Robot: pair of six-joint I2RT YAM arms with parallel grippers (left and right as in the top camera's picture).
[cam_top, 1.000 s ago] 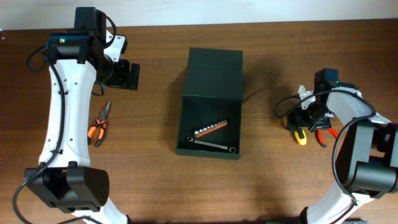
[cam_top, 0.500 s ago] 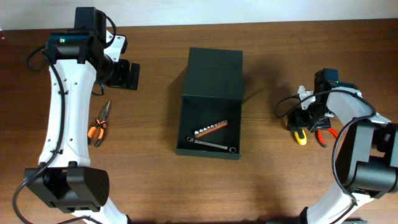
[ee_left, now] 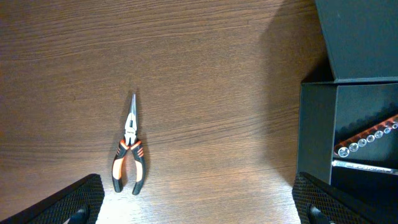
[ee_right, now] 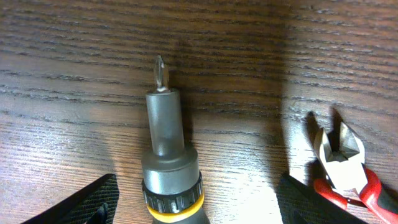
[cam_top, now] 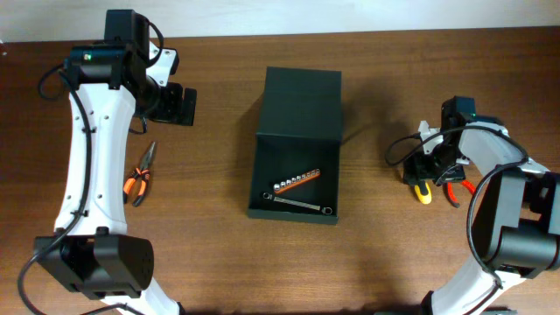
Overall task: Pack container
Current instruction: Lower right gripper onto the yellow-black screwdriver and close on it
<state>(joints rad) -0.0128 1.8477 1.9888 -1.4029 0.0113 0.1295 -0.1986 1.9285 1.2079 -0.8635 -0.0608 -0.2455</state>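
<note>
The container (cam_top: 295,166) is a dark green-black box at the table's middle, its flap lid (cam_top: 300,105) folded open toward the back. Inside lie an orange socket rail (cam_top: 295,183) and a wrench (cam_top: 302,204). My left gripper (cam_top: 175,105) is open and empty, high above the table left of the box. Its wrist view shows the box (ee_left: 317,130) at the right and orange-black needle-nose pliers (ee_left: 129,152). My right gripper (ee_right: 199,208) is open and low, its fingers (ee_right: 93,202) on either side of a grey, yellow-ringed screwdriver (ee_right: 168,143) without touching it.
Red-handled cutters (ee_right: 345,162) lie just right of the screwdriver, close to my right finger; they also show overhead (cam_top: 455,188). The needle-nose pliers (cam_top: 140,173) lie on the bare wood at the left. The table's back edge runs along the top.
</note>
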